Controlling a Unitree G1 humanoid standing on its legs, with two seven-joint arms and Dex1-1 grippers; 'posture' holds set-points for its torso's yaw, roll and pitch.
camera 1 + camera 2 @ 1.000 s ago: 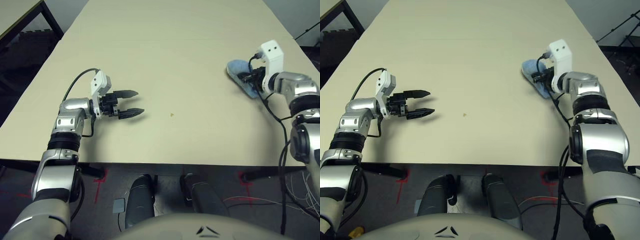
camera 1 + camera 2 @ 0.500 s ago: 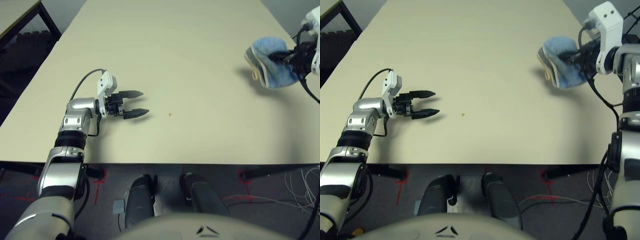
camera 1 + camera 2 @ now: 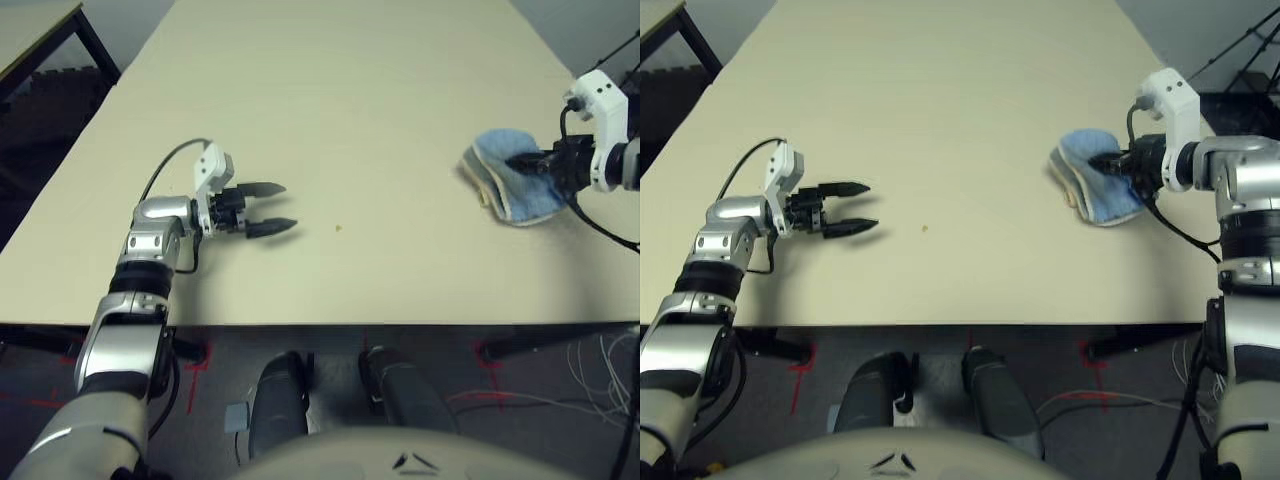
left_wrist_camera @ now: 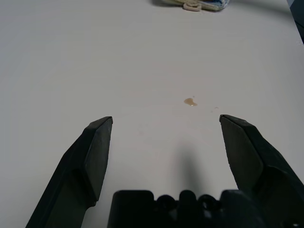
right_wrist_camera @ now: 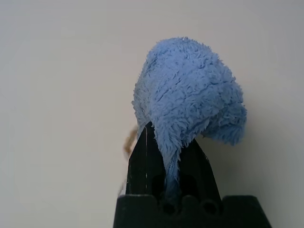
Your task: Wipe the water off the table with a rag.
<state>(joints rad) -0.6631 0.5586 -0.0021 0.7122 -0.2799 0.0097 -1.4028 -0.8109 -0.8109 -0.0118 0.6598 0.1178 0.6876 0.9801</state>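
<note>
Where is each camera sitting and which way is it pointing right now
Left eye view: on the head, looking down at the table over both silver forearms, left tool open.
Right eye view: the head's other eye, same scene; right tool shut on the rag.
Left wrist view: along the open tool's fingers toward the water.
Right wrist view: along the shut fingers, the rag bunched between them.
Shared: both eyes and the left wrist show the water and the rag.

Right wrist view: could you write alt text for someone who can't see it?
A black pincer is shut on a fluffy light-blue rag, which bunches up above its tips. Behind lies the plain cream table.
</note>
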